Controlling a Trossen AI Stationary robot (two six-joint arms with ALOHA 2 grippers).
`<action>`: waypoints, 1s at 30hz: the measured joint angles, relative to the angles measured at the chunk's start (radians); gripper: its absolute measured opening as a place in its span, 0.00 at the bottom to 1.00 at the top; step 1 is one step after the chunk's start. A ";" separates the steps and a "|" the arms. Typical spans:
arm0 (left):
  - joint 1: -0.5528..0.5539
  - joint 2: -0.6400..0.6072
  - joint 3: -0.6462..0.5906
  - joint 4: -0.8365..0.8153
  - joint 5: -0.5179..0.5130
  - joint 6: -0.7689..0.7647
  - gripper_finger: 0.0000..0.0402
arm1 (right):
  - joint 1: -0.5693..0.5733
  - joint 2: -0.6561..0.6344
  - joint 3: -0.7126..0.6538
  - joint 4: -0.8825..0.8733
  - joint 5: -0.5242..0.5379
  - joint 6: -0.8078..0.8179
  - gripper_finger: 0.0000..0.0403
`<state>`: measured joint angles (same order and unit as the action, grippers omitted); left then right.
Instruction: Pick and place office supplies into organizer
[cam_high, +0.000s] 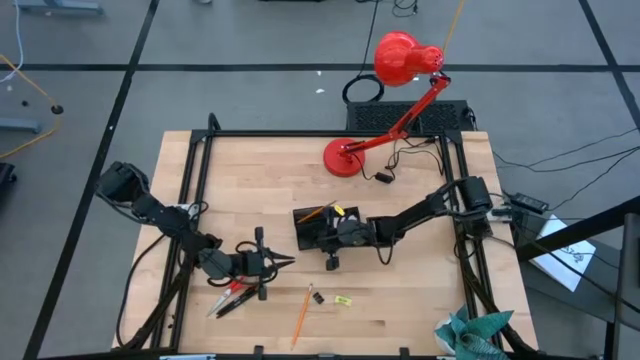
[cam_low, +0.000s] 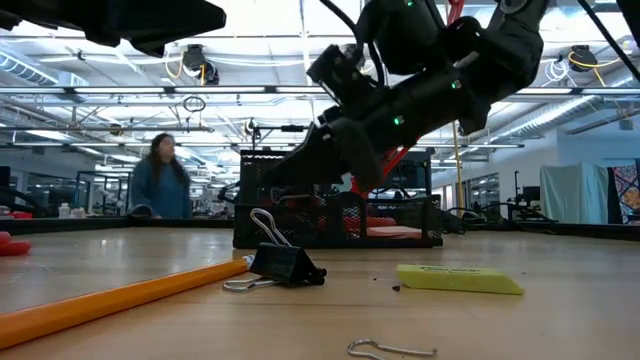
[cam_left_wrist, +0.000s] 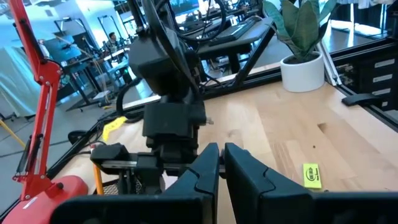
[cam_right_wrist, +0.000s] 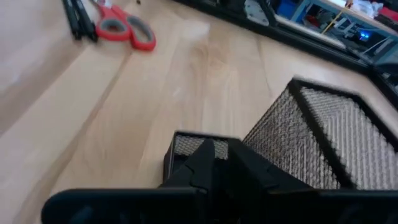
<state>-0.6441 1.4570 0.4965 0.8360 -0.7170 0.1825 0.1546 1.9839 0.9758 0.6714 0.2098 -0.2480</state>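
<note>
The black mesh organizer (cam_high: 312, 226) stands mid-table, with an orange pencil (cam_high: 316, 211) and a yellow bit (cam_high: 340, 210) in it. My right gripper (cam_high: 328, 236) is shut and low over the organizer's right part (cam_right_wrist: 311, 124), its fingers (cam_low: 300, 165) slanting down. My left gripper (cam_high: 286, 262) is shut and hovers near the table's left front, empty in the left wrist view (cam_left_wrist: 222, 167). Red-handled scissors and dark pens (cam_high: 236, 296) lie flat just nearer than it. An orange pencil (cam_high: 300, 316), a black binder clip (cam_low: 285, 265) and a yellow eraser (cam_low: 458, 278) lie at the near edge. My right gripper has its shut fingertips (cam_right_wrist: 208, 155) at the rim of the organizer's small compartment (cam_right_wrist: 186, 138), coming from the table's right and slanting down. The fingers themselves hide the spot, so I cannot tell whether they touch the mesh.
A red desk lamp (cam_high: 345, 158) stands on the far side of the table, its cable running right. A potted plant (cam_high: 475, 335) sits at the near right corner. A bent wire clip (cam_low: 390, 348) lies at the near edge. A person (cam_low: 160, 178) stands in the room beyond.
</note>
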 joint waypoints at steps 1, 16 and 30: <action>0.000 0.000 0.000 -0.002 0.000 0.000 0.09 | 0.000 -0.001 0.001 -0.001 0.001 0.000 0.07; 0.000 0.000 0.000 -0.019 0.000 -0.013 0.09 | 0.009 -0.001 0.001 -0.009 0.049 0.027 0.22; 0.000 0.000 0.000 -0.080 0.010 -0.067 0.09 | 0.167 -0.359 -0.004 -0.158 0.104 -0.059 0.15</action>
<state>-0.6441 1.4570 0.4963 0.7559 -0.7074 0.1152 0.3216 1.6252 0.9721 0.5132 0.3138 -0.3072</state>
